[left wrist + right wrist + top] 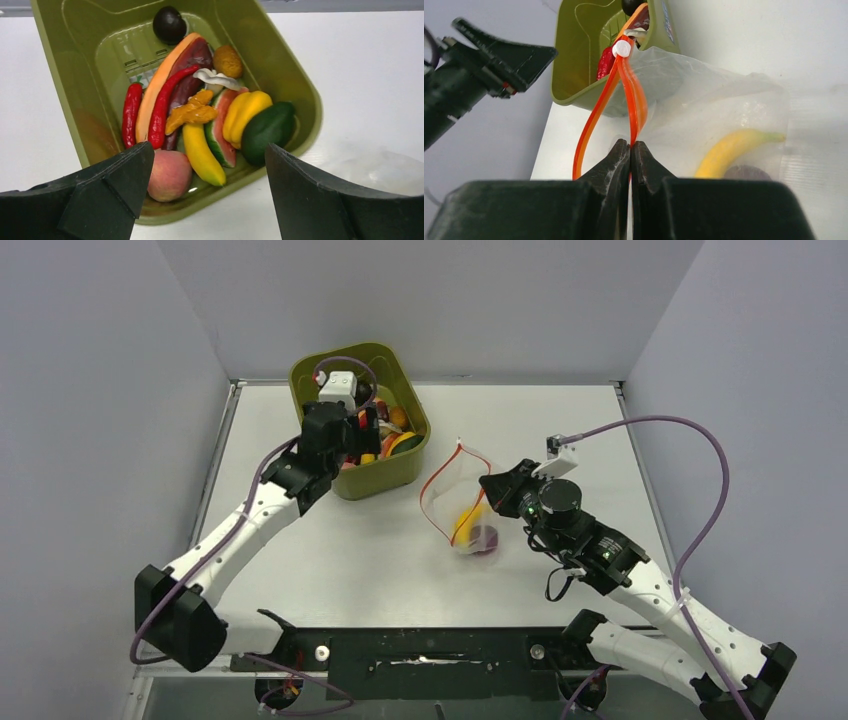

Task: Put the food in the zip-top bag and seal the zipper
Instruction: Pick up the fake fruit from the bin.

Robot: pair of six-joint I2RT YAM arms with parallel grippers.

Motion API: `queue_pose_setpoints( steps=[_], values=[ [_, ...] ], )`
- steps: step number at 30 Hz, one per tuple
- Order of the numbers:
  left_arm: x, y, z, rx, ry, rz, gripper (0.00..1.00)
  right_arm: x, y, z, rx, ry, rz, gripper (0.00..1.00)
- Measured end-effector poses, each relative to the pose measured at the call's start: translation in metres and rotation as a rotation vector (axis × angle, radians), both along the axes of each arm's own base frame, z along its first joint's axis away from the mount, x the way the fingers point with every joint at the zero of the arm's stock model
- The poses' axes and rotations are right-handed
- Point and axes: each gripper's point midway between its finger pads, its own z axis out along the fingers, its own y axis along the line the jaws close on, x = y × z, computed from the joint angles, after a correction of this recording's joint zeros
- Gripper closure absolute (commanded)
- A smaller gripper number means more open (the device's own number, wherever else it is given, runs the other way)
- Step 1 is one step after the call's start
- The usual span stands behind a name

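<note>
The clear zip-top bag (455, 495) stands open at the table's middle, holding a yellow banana (468, 520) and a purple round piece (485, 538). My right gripper (492, 485) is shut on the bag's mouth edge, pinching the red-orange zipper (596, 107) at my right gripper (630, 145). The banana (734, 147) shows through the plastic. My left gripper (352, 435) is open and empty, hovering over the food: red peppers (131, 112), a banana (200, 150), a peach (170, 175), a watermelon slice (220, 130) and a dark plum (169, 24). My left gripper (208, 152) sits above the near rim.
The food lies in an olive-green bin (395, 475) at the back centre-left, also in the left wrist view (75, 85) and the right wrist view (574, 65). A white slider (622, 48) sits at the zipper's far end. Grey walls enclose the white table (330, 560).
</note>
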Motion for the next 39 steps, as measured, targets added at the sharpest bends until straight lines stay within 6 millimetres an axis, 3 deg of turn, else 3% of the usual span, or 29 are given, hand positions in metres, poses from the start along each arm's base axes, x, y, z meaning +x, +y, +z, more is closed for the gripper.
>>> queue_pose_setpoints(
  steps=[13, 19, 28, 39],
  values=[
    [0.128, 0.026, -0.045, 0.057, 0.150, 0.078, 0.18, 0.001, -0.006, -0.001, -0.072, -0.033, 0.012, 1.00],
    [0.175, 0.043, -0.081, 0.091, 0.197, 0.106, 0.18, -0.003, -0.012, 0.007, -0.064, -0.058, 0.004, 1.00],
    [0.216, 0.058, -0.133, 0.163, 0.246, 0.096, 0.21, -0.002, -0.017, 0.004, -0.084, -0.045, -0.015, 1.00],
    [0.263, 0.050, -0.135, 0.129, 0.168, 0.084, 0.21, 0.005, -0.009, 0.002, -0.108, -0.021, -0.014, 1.00]
  ],
)
